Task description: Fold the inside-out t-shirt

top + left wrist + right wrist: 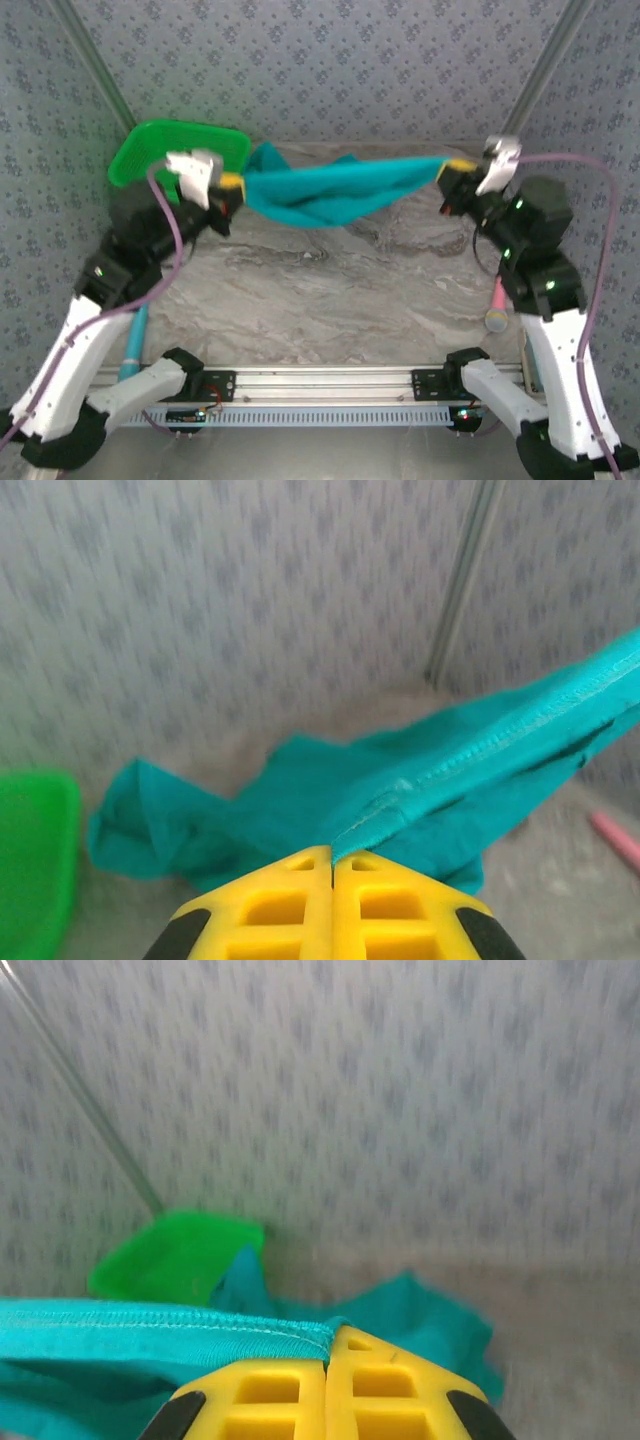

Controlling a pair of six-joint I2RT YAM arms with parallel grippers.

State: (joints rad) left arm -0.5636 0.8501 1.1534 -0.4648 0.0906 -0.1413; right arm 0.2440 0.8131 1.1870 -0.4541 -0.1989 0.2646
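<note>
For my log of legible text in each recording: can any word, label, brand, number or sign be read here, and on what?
No text can be read in any view.
t-shirt: hem stitching shows, no lettering on the faces in view.
green basket: no label visible.
wall: a repeating printed pattern, no words or numbers.
</note>
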